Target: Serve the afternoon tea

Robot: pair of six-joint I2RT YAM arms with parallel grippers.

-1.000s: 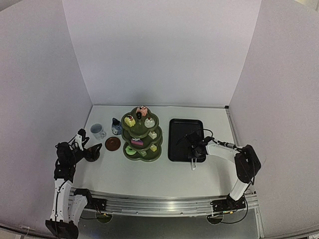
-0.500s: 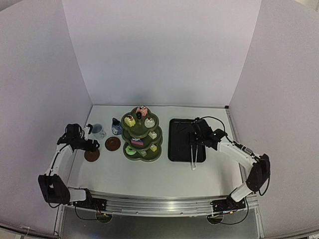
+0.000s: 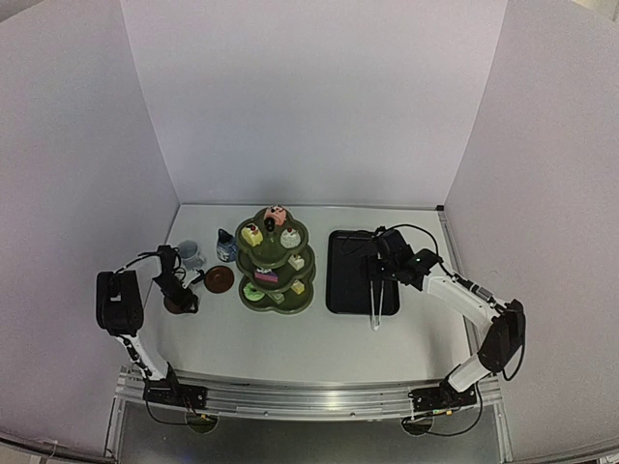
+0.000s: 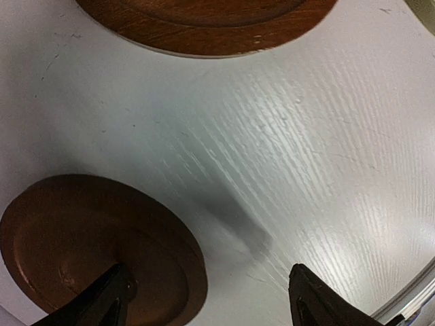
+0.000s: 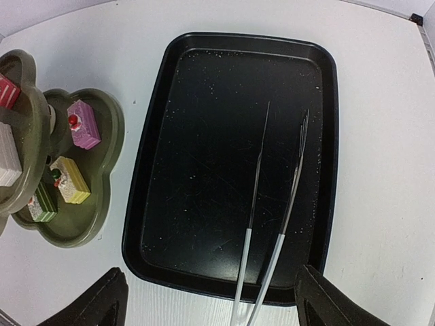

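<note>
The dark green three-tier stand (image 3: 274, 306) holds several tiny cakes (image 3: 253, 235); the right wrist view shows its lower tier (image 5: 102, 204) with a pink cake (image 5: 83, 124). A white mug (image 3: 191, 254) and a blue-and-white pot (image 3: 226, 246) stand to its left. One brown coaster (image 3: 220, 279) lies beside the stand. The other coaster (image 4: 88, 244) lies under my left gripper (image 4: 211, 302), which is open, one finger over it and one over bare table. My right gripper (image 5: 217, 305) hangs open above the tongs' handles, holding nothing.
A black tray (image 5: 170, 102) lies right of the stand. Metal tongs (image 5: 272, 204) rest in it, their handles sticking out over its near rim. White walls close off three sides of the table (image 3: 319, 338).
My right gripper has opened and drawn back from the tongs, which now lie loose on the tray. My left arm has swung round, its gripper still low over the near coaster with jaws slightly narrower.
</note>
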